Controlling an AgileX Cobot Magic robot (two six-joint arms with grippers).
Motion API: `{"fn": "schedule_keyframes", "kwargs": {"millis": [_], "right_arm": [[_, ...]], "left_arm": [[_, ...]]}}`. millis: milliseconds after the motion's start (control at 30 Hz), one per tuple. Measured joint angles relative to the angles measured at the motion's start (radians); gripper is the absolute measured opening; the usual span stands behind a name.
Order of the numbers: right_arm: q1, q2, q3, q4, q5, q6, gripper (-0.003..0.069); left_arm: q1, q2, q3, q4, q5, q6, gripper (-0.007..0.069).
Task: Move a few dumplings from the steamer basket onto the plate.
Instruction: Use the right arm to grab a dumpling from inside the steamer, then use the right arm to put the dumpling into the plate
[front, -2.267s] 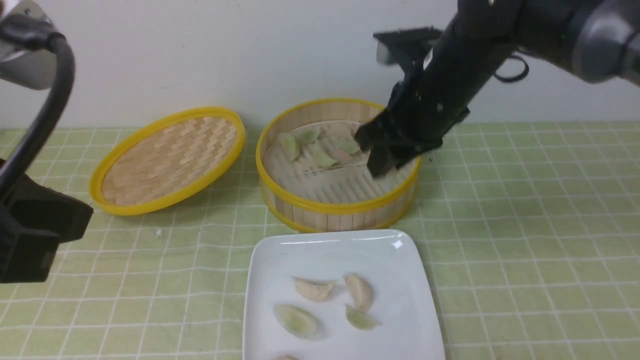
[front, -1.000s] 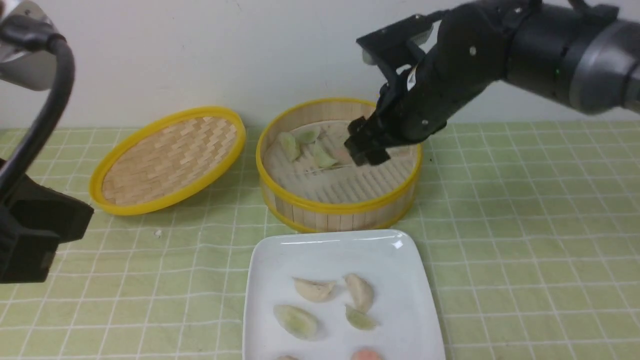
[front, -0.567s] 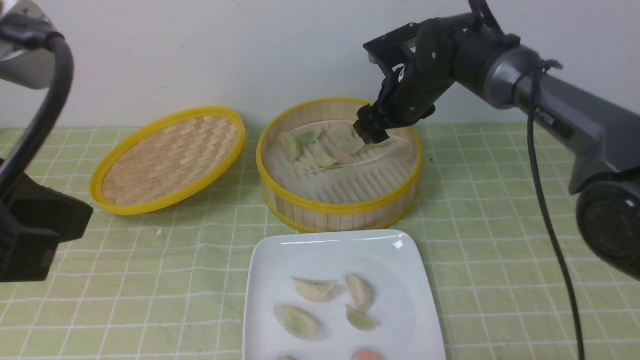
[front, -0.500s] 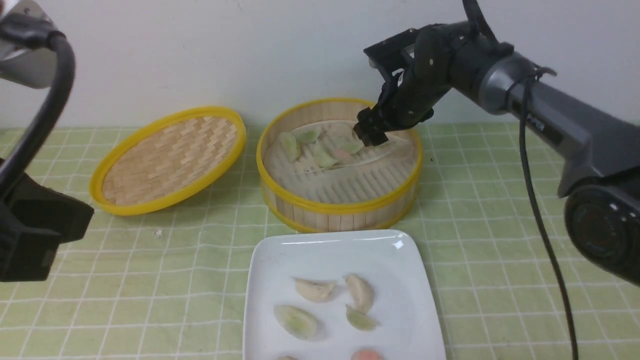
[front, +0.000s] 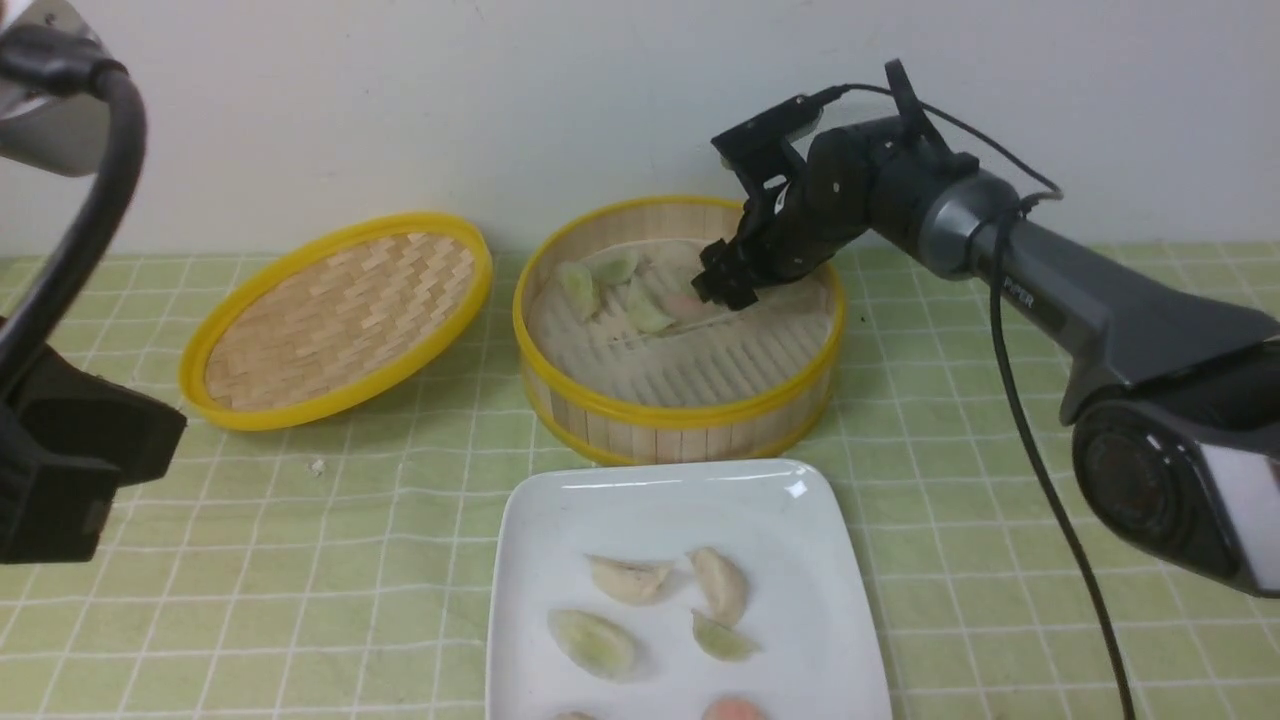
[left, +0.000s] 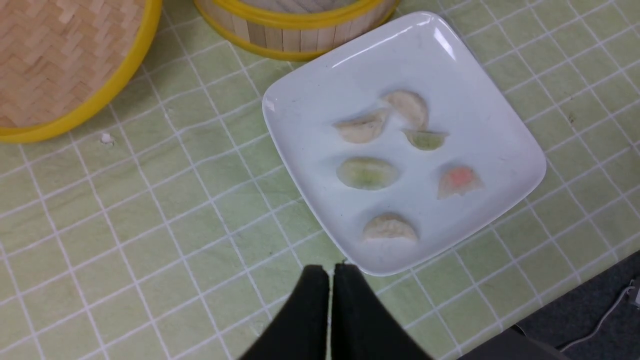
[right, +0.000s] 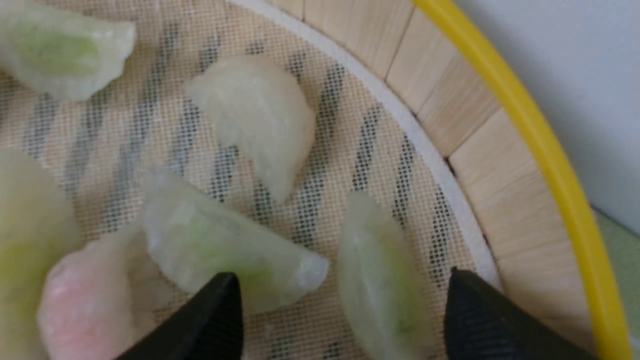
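The steamer basket (front: 680, 400) stands behind the white plate (front: 640, 510). Several dumplings (front: 640, 310) lie on the basket's liner, and several more dumplings (front: 628, 578) lie on the plate. My right gripper (front: 722, 285) is down inside the basket, open. In the right wrist view the right gripper (right: 342, 280) straddles a pale green dumpling (right: 385, 280) without clamping it. One fingertip (right: 220, 310) overlaps a second green dumpling (right: 215, 245), which lies next to a pink dumpling (right: 85, 305). My left gripper (left: 330, 270) is shut and empty, hovering high at the far left, well away from the plate (left: 480, 100).
The shallow woven lid (front: 335, 320) leans to the left of the basket. A white wall runs close behind both. The table's near edge (left: 575, 310) shows in the left wrist view. A black cable (front: 1040, 450) hangs from the right arm.
The right arm has stretched forward and its gripper has shifted slightly left and lower among the basket's dumplings. A pink dumpling has appeared at the plate's near edge since the earliest frame. The left arm is still.
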Motion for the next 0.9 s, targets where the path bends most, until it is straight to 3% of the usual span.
{"fn": "schedule_keyframes", "kwargs": {"millis": [100, 233, 300, 667, 900], "right_arm": [[0.0, 0.004, -0.001, -0.019, -0.006, 0.0, 0.0392], [0.001, 0.009, -0.001, -0.024, -0.003, 0.0, 0.0187], [0.001, 0.009, -0.002, -0.024, 0.002, 0.0, 0.0141], [0.001, -0.054, -0.221, -0.022, 0.407, 0.039, 0.0145], [0.0, -0.16, -0.286, 0.125, 0.44, 0.091, 0.0145]], "left_arm": [[0.0, 0.0, 0.0, 0.0, 0.0, 0.0, -0.0006], [0.0, 0.0, 0.0, 0.0, 0.0, 0.0, -0.0006], [0.0, 0.0, 0.0, 0.0, 0.0, 0.0, -0.0006], [0.0, 0.0, 0.0, 0.0, 0.0, 0.004, -0.0006], [0.0, 0.0, 0.0, 0.0, 0.0, 0.004, -0.0006]]}}
